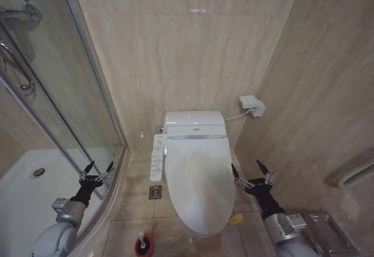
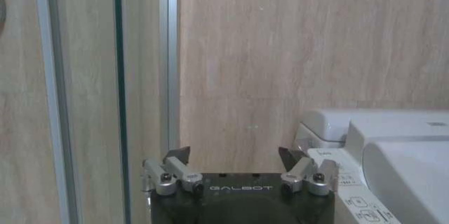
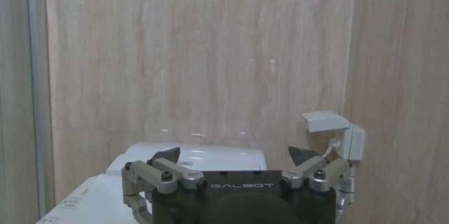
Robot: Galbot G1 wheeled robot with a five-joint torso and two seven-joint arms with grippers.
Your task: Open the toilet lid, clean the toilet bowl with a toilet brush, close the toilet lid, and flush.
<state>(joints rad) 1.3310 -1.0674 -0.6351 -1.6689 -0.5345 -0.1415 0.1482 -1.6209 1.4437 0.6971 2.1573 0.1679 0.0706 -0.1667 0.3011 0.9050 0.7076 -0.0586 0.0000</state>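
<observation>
The glossy white toilet lid (image 1: 198,178) lies down flat over the toilet bowl (image 1: 201,229), with a small yellow-green loop (image 1: 235,218) at its right front edge. A white button panel (image 1: 157,156) runs along the bowl's left side. The toilet brush (image 1: 142,239) stands in its red cup holder (image 1: 143,247) on the floor left of the bowl's front. My left gripper (image 1: 96,169) hangs open to the left of the toilet, near the shower glass; it also shows open in the left wrist view (image 2: 235,155). My right gripper (image 1: 251,172) hovers open just right of the lid, seen again in the right wrist view (image 3: 235,154).
A glass shower screen (image 1: 64,87) and white shower tray (image 1: 23,193) fill the left. A floor drain (image 1: 155,192) sits left of the bowl. A white wall socket box (image 1: 251,105) with a cable hangs to the right of the tank. A metal bin (image 1: 327,228) stands at the right.
</observation>
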